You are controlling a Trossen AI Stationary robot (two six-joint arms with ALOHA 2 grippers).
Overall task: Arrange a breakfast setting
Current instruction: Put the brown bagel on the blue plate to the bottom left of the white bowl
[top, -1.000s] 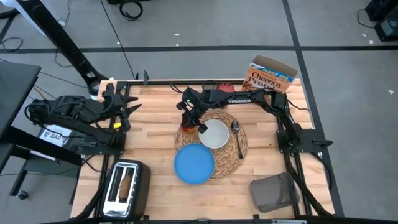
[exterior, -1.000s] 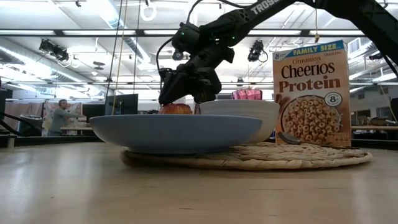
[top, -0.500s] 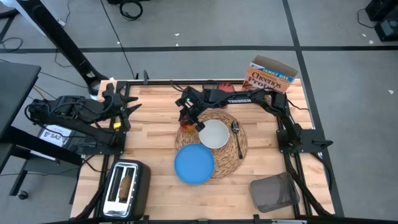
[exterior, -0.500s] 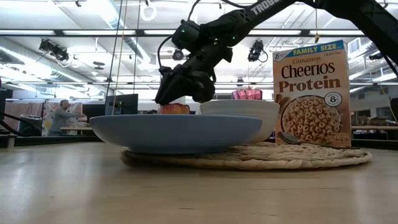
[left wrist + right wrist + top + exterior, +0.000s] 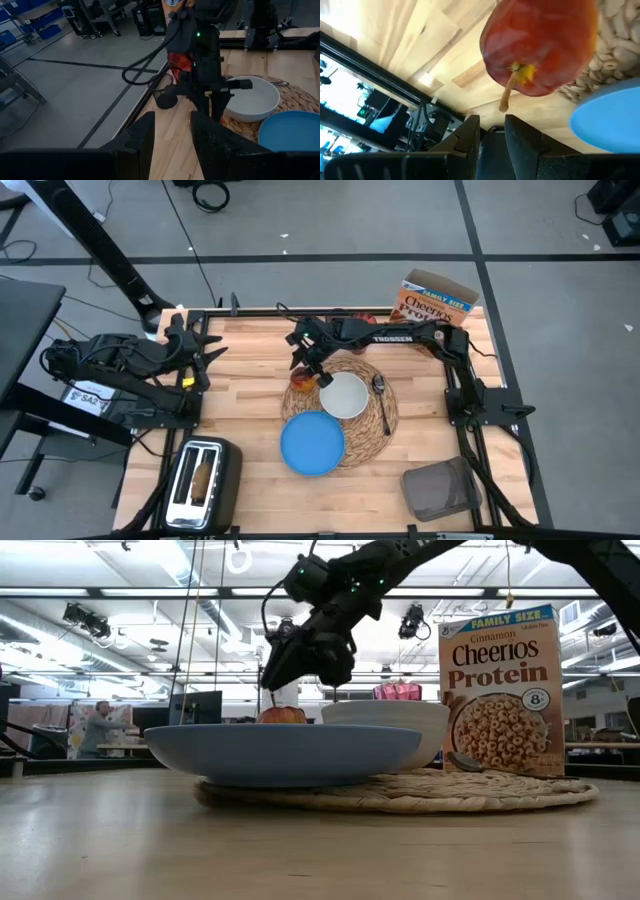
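The right gripper [image 5: 312,366] hovered just above the red-yellow apple [image 5: 301,381], its fingers parted and holding nothing, the apple resting on the round woven straw placemat [image 5: 372,428] beside the white bowl [image 5: 345,396]; the left gripper [image 5: 200,352] waited, part-open and empty, at the bench [image 5: 250,360] edge.

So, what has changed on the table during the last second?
The right hand has risen higher above the apple, drawing back a little toward the far edge. Its fingers now stand narrowly apart with nothing between them. The apple rests on the placemat beside the white bowl. The blue plate, spoon, Cheerios box and left hand stayed where they were.
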